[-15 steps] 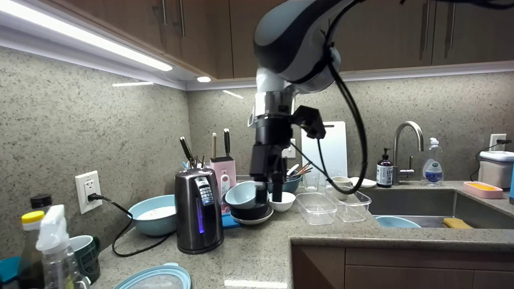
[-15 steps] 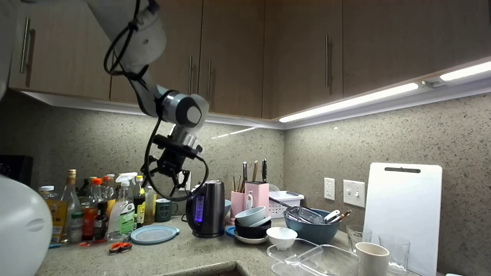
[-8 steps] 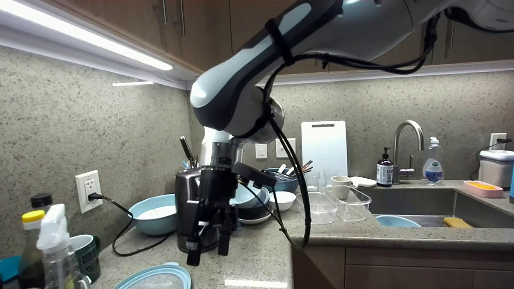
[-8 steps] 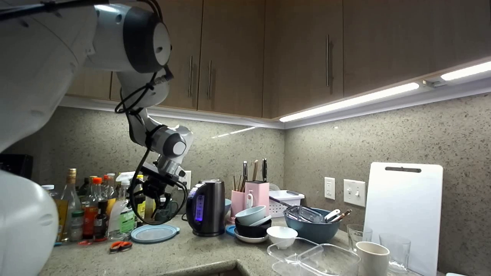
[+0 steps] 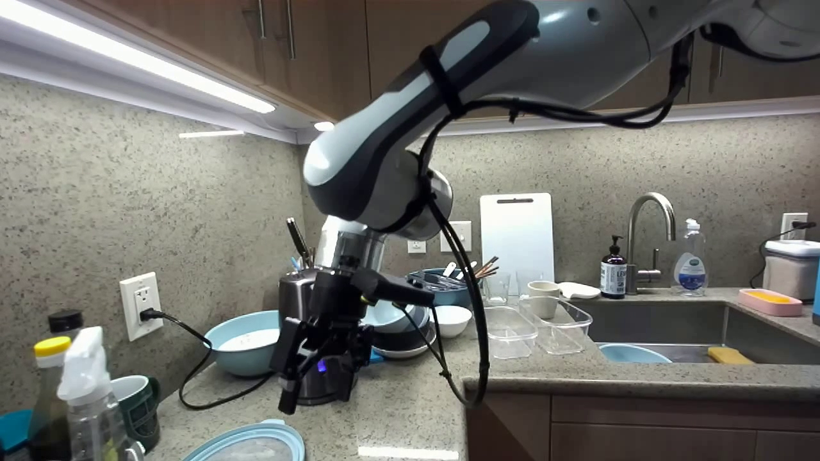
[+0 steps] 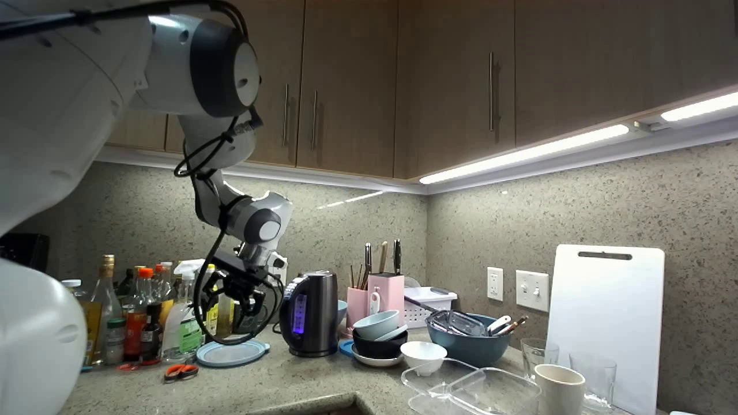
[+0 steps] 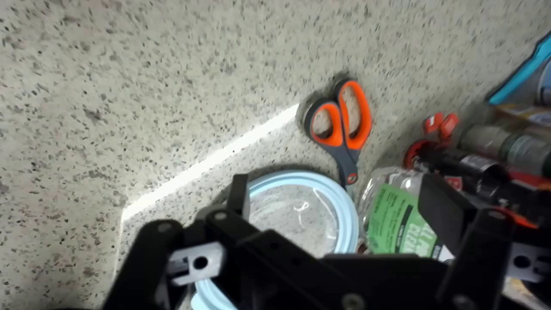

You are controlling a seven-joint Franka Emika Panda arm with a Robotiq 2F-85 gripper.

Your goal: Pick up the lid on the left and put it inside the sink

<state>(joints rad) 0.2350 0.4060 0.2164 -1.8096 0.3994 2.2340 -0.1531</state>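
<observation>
In an exterior view, near us, the round lid (image 5: 253, 446) lies on the speckled surface (image 5: 410, 413), well apart from its inside corner. We see a smooth pale blue ring around a clear middle. Higher up, the black tool (image 5: 316, 394) is spread wide. Behind stands a shiny metal kettle (image 5: 296, 298). Farther, past the corner, is the gray metal sink (image 5: 666, 322).

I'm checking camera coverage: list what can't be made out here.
Lid: cut off by the bottom edge in an exterior view; partly behind the gripper in the wrist view.
Sink: near wall hidden by the counter in an exterior view.
Its blue bowl: lower part likewise.
Green label: partly behind a finger in the wrist view; fine print too small.
</observation>
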